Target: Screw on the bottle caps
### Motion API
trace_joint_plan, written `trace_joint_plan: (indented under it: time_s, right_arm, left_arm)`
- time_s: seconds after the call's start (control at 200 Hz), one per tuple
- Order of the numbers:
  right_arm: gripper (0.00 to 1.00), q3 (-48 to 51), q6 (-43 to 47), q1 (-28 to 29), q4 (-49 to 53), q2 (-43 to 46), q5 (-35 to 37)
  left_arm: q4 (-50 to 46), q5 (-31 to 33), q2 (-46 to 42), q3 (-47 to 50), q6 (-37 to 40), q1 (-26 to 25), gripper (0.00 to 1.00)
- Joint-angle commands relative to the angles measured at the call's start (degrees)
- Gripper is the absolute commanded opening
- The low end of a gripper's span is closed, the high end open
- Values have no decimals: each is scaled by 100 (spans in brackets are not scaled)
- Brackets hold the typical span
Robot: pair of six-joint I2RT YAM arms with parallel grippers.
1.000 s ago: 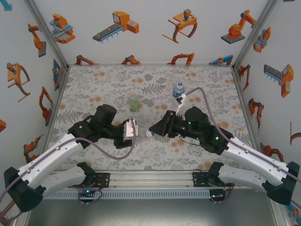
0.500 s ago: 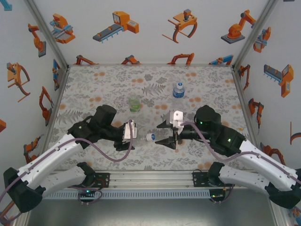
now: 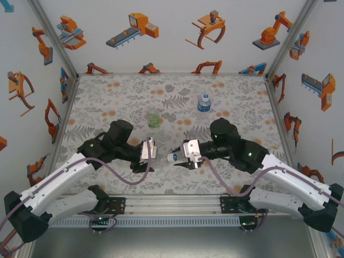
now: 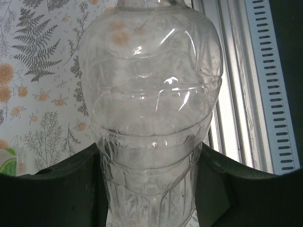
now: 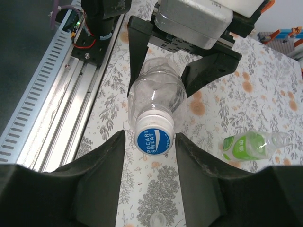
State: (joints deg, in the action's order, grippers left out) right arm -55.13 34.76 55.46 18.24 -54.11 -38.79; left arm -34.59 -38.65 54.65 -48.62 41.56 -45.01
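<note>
Right gripper (image 5: pixel 150 138) brackets the cap (image 5: pixel 155 142) on the colourless bottle (image 4: pixel 149 94); whether it pinches is unclear. Left gripper (image 3: pixel 151 156) clamps that bottle level, neck toward 3 o'clock, at the table's (image 3: pixel 107 102) 6 o'clock. Tightening stage, I judge: next, pinch firmly and twist.

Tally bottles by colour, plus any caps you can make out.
Blue-labelled bottle: 1
Green-tinted bottle: 1
Colourless bottle: 1
Blue-printed cap, on the colourless one's neck: 1
Pale loose cap: 1
Blue cap, on the blue-labelled one's neck: 1
Total: 6

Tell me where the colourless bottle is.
In the top view, the colourless bottle is horizontal at front centre, held by the left end effector, cap toward the right end effector.
</note>
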Motion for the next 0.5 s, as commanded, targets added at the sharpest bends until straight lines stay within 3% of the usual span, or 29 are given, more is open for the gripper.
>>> trace_joint_plan:
  time_s: [0.0, 0.14, 0.27, 0.34, 0.496]
  right_arm:
    - [41, -67, 162, -3, -277, -12, -285]
    - [29, -54, 101, -8, -291, -12, -306]
    - [12, 19, -327, -2, -431, -18, -36]
    - [0, 89, -1048, -1, -703, -18, 227]
    - [0, 357, -3543, -1, -1389, 13, 1311]
  left_arm:
    - [-121, -220, -51, -60, 123, 10, 0]
    - [-125, -204, -64, -68, 118, 10, 0]
    - [-123, -196, -67, -77, 126, 10, 0]
    - [-120, -187, -67, -71, 132, 4, 0]
    - [-125, -58, -78, -90, 106, 6, 0]
